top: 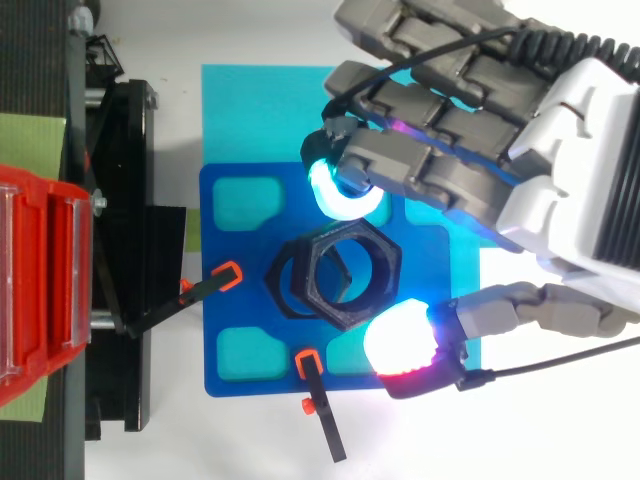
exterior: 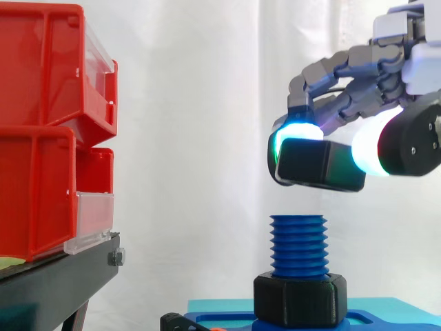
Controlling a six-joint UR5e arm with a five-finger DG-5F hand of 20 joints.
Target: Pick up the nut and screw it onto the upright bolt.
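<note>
Fingers (exterior: 298,133) are pinching the black nut (exterior: 320,165) by opposite sides above the blue bolt (exterior: 298,245); I judge it rigid, light, slightly slick.

Matt black plastic nut (exterior: 320,165); matt blue plastic bolt (exterior: 298,246), ridged thread; glossy red plastic bins (exterior: 41,76).

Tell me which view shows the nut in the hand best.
The side view: the nut sits pinched in the hand's fingers, slightly tilted, apart above the blue bolt. The top view shows its hexagon and hole from above, overlapping the black base nut beneath, so its height is unclear.
</note>
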